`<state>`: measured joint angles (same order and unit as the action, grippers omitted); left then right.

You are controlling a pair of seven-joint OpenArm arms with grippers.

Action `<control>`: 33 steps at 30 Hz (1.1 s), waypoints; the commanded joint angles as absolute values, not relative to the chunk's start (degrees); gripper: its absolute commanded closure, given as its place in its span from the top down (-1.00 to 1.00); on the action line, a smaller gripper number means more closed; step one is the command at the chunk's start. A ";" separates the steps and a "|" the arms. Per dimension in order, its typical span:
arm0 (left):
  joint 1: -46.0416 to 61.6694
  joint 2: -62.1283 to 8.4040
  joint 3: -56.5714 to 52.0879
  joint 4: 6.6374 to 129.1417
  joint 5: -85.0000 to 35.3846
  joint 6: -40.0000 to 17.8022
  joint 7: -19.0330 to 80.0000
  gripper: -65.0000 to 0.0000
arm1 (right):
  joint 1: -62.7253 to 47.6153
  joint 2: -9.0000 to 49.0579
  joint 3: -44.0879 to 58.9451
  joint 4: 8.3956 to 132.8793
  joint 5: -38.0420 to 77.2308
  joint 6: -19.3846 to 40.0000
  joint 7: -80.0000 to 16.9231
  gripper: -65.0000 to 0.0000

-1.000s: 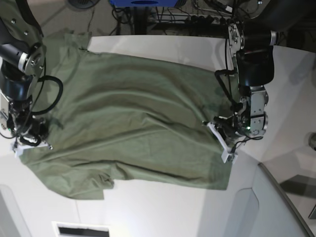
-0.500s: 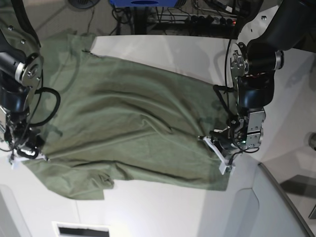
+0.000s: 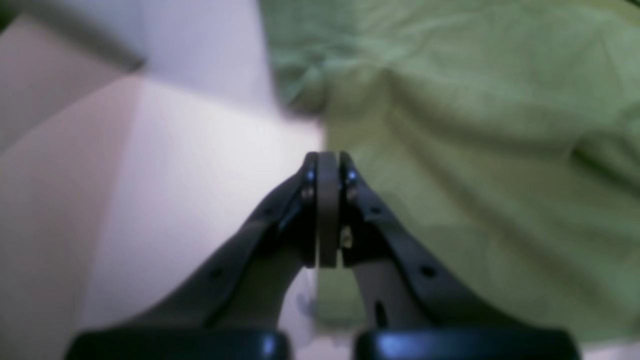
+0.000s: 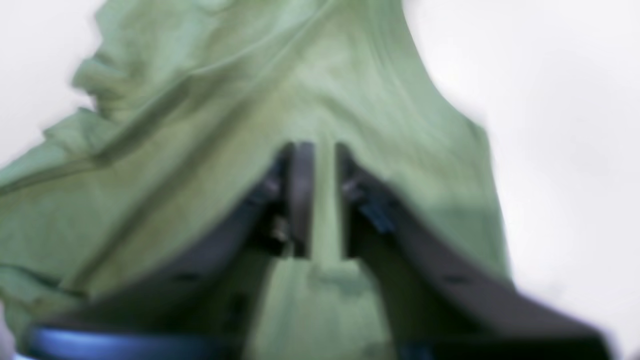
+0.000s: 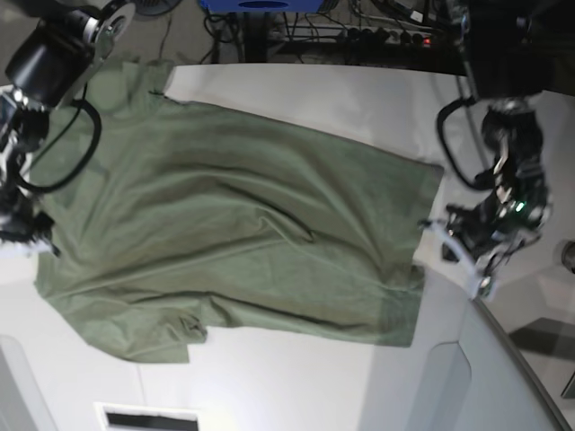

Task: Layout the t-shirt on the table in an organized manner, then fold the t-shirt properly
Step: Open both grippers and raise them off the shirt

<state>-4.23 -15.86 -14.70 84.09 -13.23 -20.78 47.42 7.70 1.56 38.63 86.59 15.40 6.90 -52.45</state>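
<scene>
The olive-green t-shirt point(image 5: 234, 224) lies spread across the white table point(image 5: 314, 90), with creases through its middle and a bunched sleeve at the lower left. My left gripper point(image 5: 454, 254) hovers just right of the shirt's right edge. In the left wrist view this gripper point(image 3: 327, 162) is shut with its pads pressed together and nothing in them, while the t-shirt point(image 3: 475, 150) fills the right side. My right gripper point(image 5: 22, 235) is at the shirt's left edge. In the blurred right wrist view this gripper point(image 4: 322, 150) stands narrowly open over the t-shirt point(image 4: 300, 75).
A grey translucent panel point(image 5: 503, 377) rises at the lower right, close to my left arm. Cables and a blue object point(image 5: 260, 5) sit beyond the table's far edge. A slotted white plate point(image 5: 148, 417) lies at the bottom left. Bare table point(image 4: 550, 100) shows beside the shirt.
My left gripper moved right, off the shirt's edge, and that edge now lies further right. My right gripper's jaws parted, and the right arm rose toward the top left.
</scene>
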 commanded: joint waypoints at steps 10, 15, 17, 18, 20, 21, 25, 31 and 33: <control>10.68 -20.44 -32.48 85.85 -27.21 -26.68 41.98 -0.54 | -3.74 3.65 50.95 87.43 26.33 6.99 -54.37 0.39; 14.46 -20.26 -35.12 85.32 -27.21 -32.04 40.31 -0.07 | -5.58 5.85 51.38 81.36 29.49 9.19 -53.58 0.40; 15.16 -20.09 -35.82 85.32 -27.21 -32.22 40.31 -0.05 | -5.67 6.37 51.47 77.93 30.02 11.56 -53.58 0.40; 15.25 -20.09 -35.82 85.32 -27.21 -32.22 40.31 -0.05 | -5.67 6.55 51.47 76.53 30.02 12.44 -53.49 0.40; 15.34 -20.09 -35.82 85.32 -27.21 -32.22 40.31 -0.06 | -5.93 6.73 51.47 74.42 30.02 13.67 -53.32 0.39; 15.34 -20.09 -35.82 85.32 -27.21 -32.31 40.31 -0.06 | -6.29 6.55 51.47 73.80 30.11 14.02 -53.32 0.38; 15.34 -20.18 -35.82 85.32 -27.21 -32.31 40.31 -0.06 | -6.90 5.93 51.47 72.84 30.11 14.20 -53.23 0.38; 15.16 -20.18 -35.74 85.32 -27.12 -32.31 40.31 -0.06 | -7.60 4.35 51.21 73.36 30.11 14.29 -53.23 0.37; 15.08 -20.18 -35.74 85.32 -27.12 -32.31 40.31 -0.06 | -8.04 3.74 51.12 73.36 30.11 14.29 -53.32 0.37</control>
